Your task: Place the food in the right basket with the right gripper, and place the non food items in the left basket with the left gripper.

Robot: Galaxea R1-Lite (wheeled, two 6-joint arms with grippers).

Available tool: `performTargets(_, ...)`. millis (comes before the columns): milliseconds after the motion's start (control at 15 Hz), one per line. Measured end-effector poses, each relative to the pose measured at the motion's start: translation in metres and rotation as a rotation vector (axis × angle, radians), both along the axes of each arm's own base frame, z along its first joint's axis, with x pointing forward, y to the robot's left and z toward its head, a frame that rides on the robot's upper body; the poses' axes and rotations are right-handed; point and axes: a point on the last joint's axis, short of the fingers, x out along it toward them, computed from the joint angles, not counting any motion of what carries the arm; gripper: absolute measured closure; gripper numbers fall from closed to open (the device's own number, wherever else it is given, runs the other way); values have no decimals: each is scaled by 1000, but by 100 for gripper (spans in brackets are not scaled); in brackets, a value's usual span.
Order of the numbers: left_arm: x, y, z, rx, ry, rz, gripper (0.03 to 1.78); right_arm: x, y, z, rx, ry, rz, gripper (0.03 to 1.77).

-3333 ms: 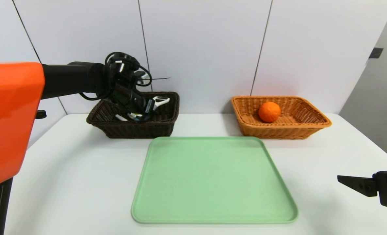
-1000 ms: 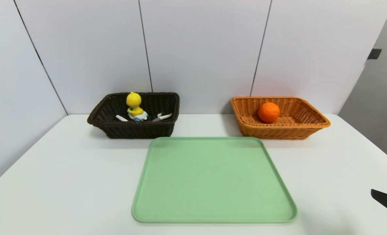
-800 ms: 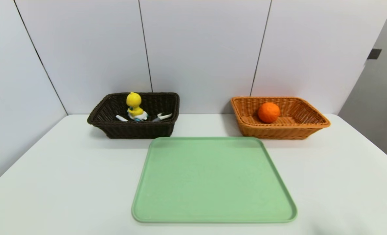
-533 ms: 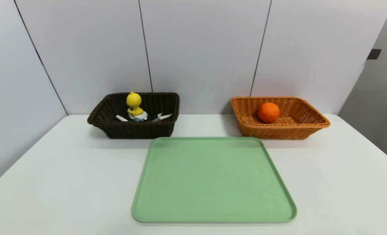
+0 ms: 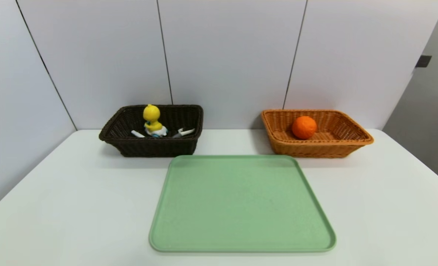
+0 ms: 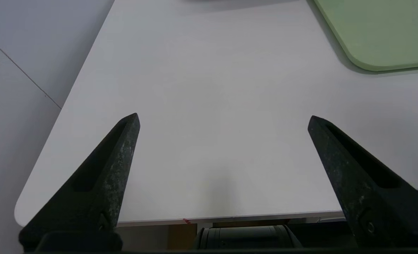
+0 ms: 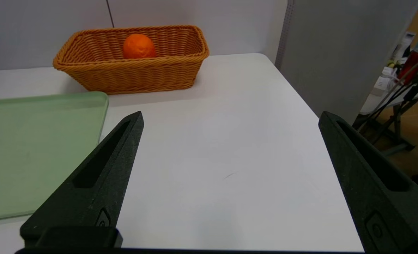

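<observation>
The orange (image 5: 304,127) sits in the right basket (image 5: 352,144), the duck (image 5: 152,120) in the left basket (image 5: 148,147) — the left gripper (image 6: 223,118) and right gripper (image 7: 230,118) both gape wide, holding nothing.

A white table (image 5: 74,192) carries a green tray (image 5: 241,203), the left basket (image 5: 152,146) and the right basket (image 5: 315,147).

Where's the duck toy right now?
In the head view the yellow duck toy stands upright inside the dark brown basket at the table's back left, with the marker and the peeler lying on either side of it.
</observation>
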Motion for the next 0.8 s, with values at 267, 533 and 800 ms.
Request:
performTargets(267, 2, 0, -3, -1, 10, 3, 12, -3, 3, 0, -3, -22, -26, 9)
performTargets(533, 3, 0, -3, -3, 8, 7, 12, -14, 5, -16, -39, -58, 87, 9)
performTargets(800, 12, -1, 7, -4, -147, -33, 12, -17, 6, -45, -228, -157, 138, 9)
